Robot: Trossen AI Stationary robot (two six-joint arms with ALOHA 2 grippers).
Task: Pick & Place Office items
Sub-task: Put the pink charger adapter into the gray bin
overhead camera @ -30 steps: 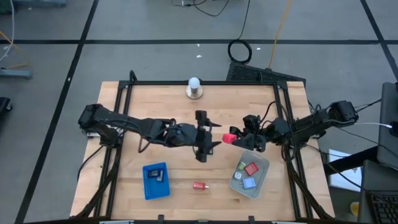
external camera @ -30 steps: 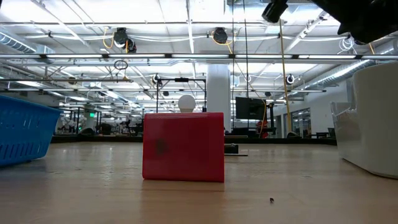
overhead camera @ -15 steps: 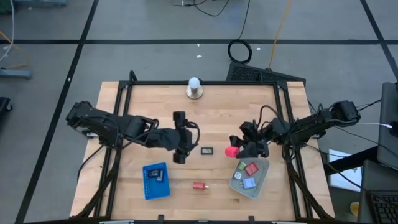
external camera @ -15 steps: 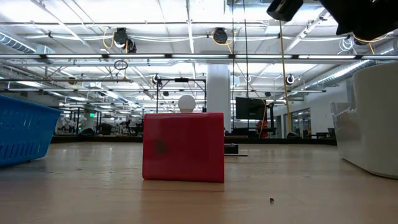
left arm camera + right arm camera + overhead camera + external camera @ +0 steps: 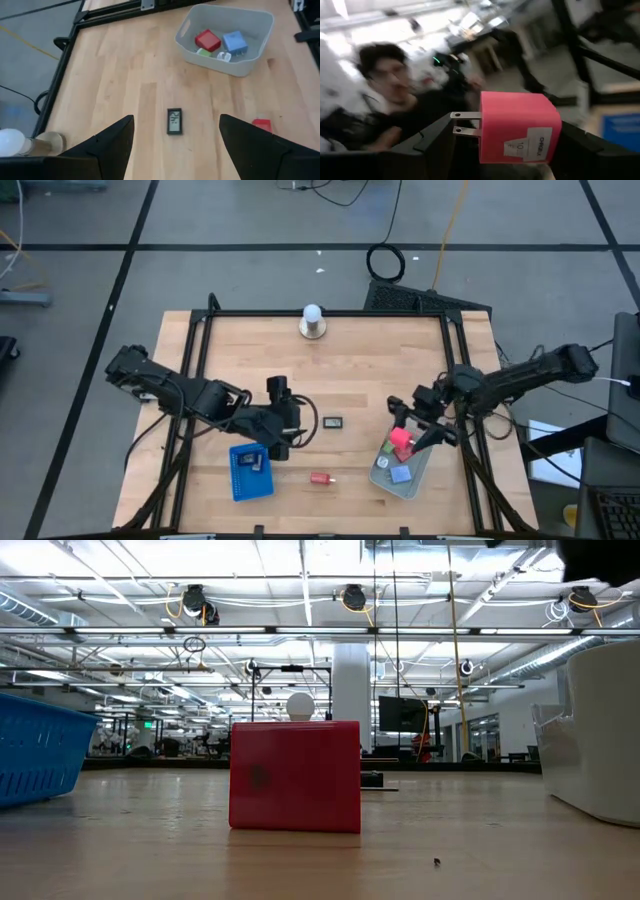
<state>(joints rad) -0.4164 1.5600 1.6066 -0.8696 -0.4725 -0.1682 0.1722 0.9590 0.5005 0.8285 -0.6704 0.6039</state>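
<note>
My right gripper [image 5: 408,435] is shut on a pink plug block [image 5: 402,439], [image 5: 517,127] above the far left corner of the clear grey bin [image 5: 424,452]. A red block [image 5: 405,450], a blue block [image 5: 400,473] and small pale bits lie in that bin. My left gripper [image 5: 293,433] hangs open beside the blue tray [image 5: 240,483], which holds dark pieces [image 5: 252,461]. A black labelled rectangle [image 5: 333,422], [image 5: 174,121] lies flat on the table ahead of it. A red block [image 5: 320,478], [image 5: 295,777] stands on the table near the near edge. My right gripper pinches the pink plug block by two opposite side faces [image 5: 551,131], one finger [image 5: 432,145] on each side. Its metal prongs [image 5: 465,122] stick out sideways and its labelled face [image 5: 527,142] faces the camera. The fingers reach in from the table's right, and the block is lifted clear above the bin.
A white ball on a round metal base [image 5: 312,321] stands by the far edge. A black frame [image 5: 190,360] borders the table. A blurred person shows beyond the table in the right wrist view. Bare wood [image 5: 350,370] lies between the arms.
My left gripper has drawn back from the table's middle toward the near left, ending beside the blue tray; the black rectangle now shows uncovered on the wood. My right gripper has carried the pink block toward the near edge, to above the bin.
</note>
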